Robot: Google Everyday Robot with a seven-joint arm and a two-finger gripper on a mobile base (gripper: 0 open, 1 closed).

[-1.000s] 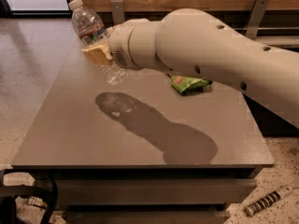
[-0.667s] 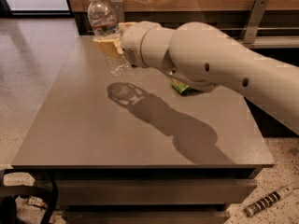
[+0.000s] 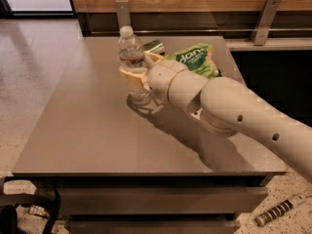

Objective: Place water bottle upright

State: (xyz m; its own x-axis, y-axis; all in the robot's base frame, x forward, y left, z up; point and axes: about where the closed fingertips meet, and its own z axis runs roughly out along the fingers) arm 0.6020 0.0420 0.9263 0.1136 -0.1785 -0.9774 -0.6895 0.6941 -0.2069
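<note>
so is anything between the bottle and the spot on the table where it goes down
Nothing visible. The gripper grips the water bottle upright around its middle, with the base right at the table beneath it. The green bag and the can lie behind, off that spot.

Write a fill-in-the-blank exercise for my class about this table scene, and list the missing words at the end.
1. The water bottle stands ____, with its cap on top.
2. Its cap is coloured ____.
3. The gripper, shut on the bottle's middle, comes in from the ____ side of the picture.
4. The snack bag behind the arm is coloured ____.

Missing words: upright; white; right; green.
</note>
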